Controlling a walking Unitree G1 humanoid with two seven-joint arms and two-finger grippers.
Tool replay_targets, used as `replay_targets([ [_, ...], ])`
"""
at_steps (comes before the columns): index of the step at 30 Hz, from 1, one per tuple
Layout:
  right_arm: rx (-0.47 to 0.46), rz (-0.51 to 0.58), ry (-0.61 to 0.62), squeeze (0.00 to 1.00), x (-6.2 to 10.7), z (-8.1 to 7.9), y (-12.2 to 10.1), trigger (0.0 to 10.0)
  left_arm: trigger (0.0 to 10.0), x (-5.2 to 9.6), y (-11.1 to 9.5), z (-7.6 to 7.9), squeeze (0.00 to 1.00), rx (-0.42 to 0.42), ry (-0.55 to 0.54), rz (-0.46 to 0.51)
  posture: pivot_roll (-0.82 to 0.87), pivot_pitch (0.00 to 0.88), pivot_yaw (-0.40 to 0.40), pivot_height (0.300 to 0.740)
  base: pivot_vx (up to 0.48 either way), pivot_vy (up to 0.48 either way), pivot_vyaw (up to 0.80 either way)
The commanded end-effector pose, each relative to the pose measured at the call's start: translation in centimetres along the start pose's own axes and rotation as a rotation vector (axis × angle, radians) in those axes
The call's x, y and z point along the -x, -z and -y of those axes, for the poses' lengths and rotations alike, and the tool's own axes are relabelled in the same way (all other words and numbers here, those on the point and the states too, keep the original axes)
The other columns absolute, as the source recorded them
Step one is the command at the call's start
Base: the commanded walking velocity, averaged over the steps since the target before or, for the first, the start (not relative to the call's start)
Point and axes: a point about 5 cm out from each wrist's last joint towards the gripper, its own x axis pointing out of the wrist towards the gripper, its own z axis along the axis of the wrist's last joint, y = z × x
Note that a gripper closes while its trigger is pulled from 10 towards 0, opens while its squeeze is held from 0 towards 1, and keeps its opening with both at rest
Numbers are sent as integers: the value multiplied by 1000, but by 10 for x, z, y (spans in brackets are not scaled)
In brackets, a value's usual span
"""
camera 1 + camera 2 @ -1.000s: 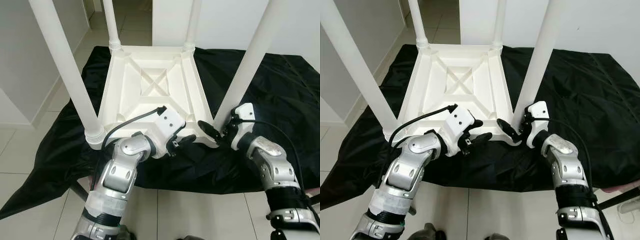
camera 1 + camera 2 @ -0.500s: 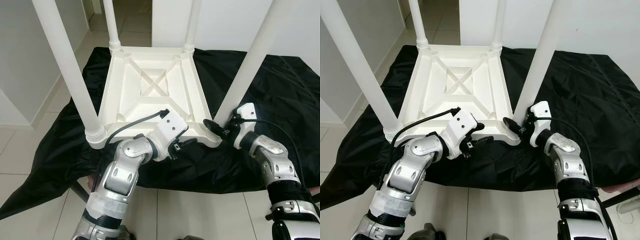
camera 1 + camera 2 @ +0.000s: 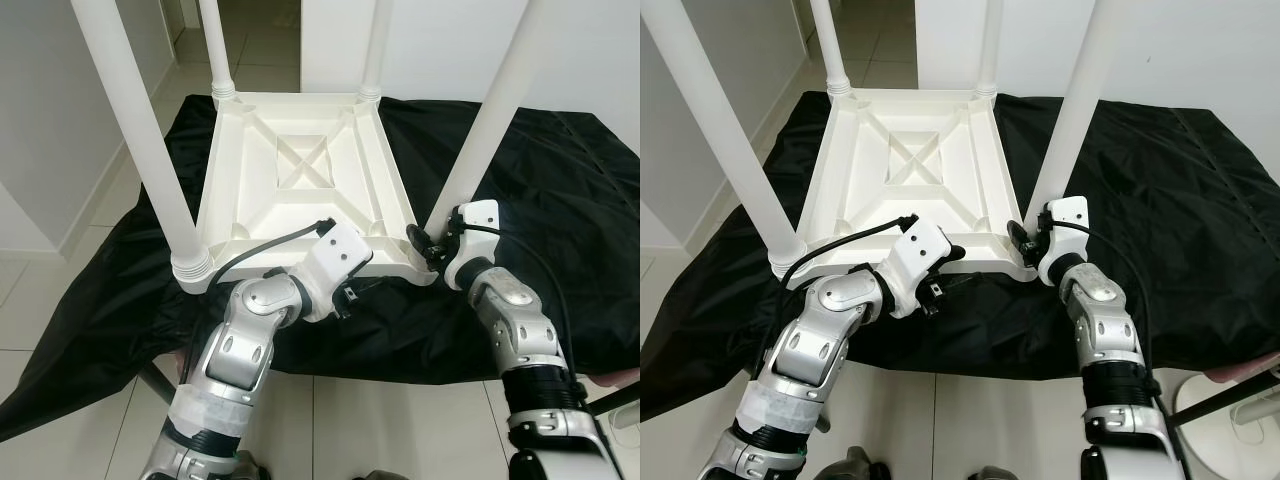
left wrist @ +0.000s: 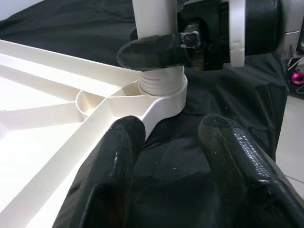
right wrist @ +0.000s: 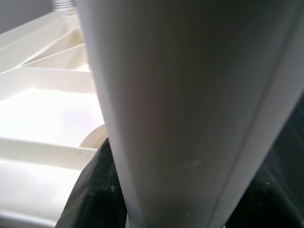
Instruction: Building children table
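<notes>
A white plastic children's table (image 3: 300,170) lies upside down on a black cloth, its four legs pointing up. My right gripper (image 3: 425,245) is shut on the near right leg (image 3: 485,120) just above its threaded socket. In the left wrist view one of its fingers (image 4: 152,50) crosses the front of that leg (image 4: 154,19), and in the right wrist view the leg (image 5: 190,95) sits between dark fingers (image 5: 92,190). My left gripper (image 3: 350,290) is open at the table's front rim, low over the cloth. Nothing lies between its fingers (image 4: 118,152).
The black cloth (image 3: 560,180) covers a work table that stands on the tiled floor. White walls stand on the left and behind, with a doorway at the back. A dark stand (image 3: 1220,400) with a white base is at the lower right. A small pink object (image 4: 298,77) lies beyond the cloth.
My right gripper moved in from beside the near right leg and shut around its base. The left gripper shifted slightly along the front rim and stayed open.
</notes>
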Motion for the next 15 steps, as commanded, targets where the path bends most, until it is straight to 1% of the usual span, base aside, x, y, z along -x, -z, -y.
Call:
replay_targets([
  [1,-16,-36,103,0,3,0,7,10000,10000,0,3,-7,0,2,-137,-15,-21,17,20,740,0,0,0],
  [2,-16,-36,103,0,3,0,7,10000,10000,0,3,-7,0,2,-137,-15,-21,17,20,740,0,0,0],
  [5,-5,-61,294,0,13,-13,10,10000,10000,-1,3,-7,0,4,-139,-19,-20,18,17,740,0,0,0],
  [6,-5,-61,294,0,13,-13,10,10000,10000,-1,3,-7,0,4,-139,-19,-20,18,17,740,0,0,0],
  [7,-5,-59,343,0,15,-18,9,10000,10000,-1,3,-7,0,5,-140,-20,-22,19,15,740,0,0,0],
  [8,-5,-59,343,0,15,-18,9,10000,10000,-1,3,-7,0,5,-140,-20,-22,19,15,740,0,0,0],
  [10,-51,-56,397,0,19,-34,9,10000,10000,-1,4,-8,0,8,-145,-20,-22,19,15,740,0,0,0],
  [12,-59,-69,376,0,20,-43,10,10000,10000,-1,4,-8,0,10,-150,-20,-12,19,10,740,0,0,0],
  [15,-59,-70,377,0,20,-41,10,10000,10000,0,4,-8,0,10,-151,-20,-14,19,12,740,0,0,0],
])
